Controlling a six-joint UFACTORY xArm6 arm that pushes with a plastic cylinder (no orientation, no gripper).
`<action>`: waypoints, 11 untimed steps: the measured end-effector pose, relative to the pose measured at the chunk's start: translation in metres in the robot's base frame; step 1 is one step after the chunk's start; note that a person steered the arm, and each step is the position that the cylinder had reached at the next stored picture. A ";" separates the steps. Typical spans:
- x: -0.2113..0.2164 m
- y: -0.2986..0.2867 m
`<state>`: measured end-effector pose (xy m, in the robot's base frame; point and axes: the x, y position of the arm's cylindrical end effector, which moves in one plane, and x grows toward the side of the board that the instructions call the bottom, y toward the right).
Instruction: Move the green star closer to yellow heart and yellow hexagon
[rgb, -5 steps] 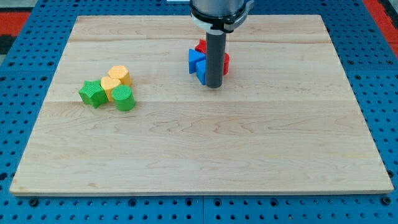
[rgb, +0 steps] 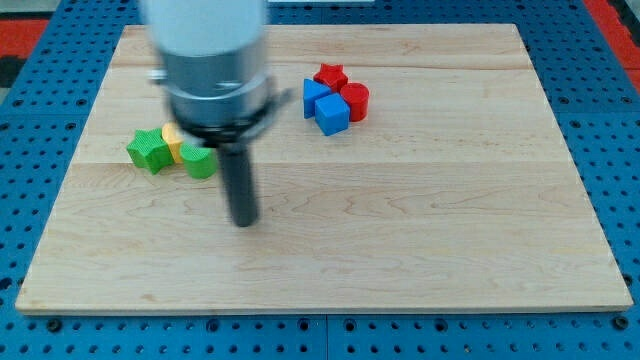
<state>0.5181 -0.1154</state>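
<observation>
The green star (rgb: 149, 150) lies at the view's left on the wooden board (rgb: 400, 230). A yellow block (rgb: 171, 139) touches its right side; its shape is partly hidden by the arm. The second yellow block is hidden behind the arm. A green cylinder (rgb: 198, 161) sits just right of the star. My tip (rgb: 243, 221) is moving over the board to the lower right of the green cylinder, clear of all blocks.
A cluster sits at the view's top centre: a red star (rgb: 330, 76), a red cylinder (rgb: 355, 101), a blue cube (rgb: 332, 114) and a blue block (rgb: 313, 96).
The arm has swung from beside the red and blue cluster down and to the left, and is blurred with motion. The blocks have not moved.
</observation>
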 end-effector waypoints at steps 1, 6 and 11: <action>-0.014 -0.056; -0.065 -0.101; -0.114 -0.103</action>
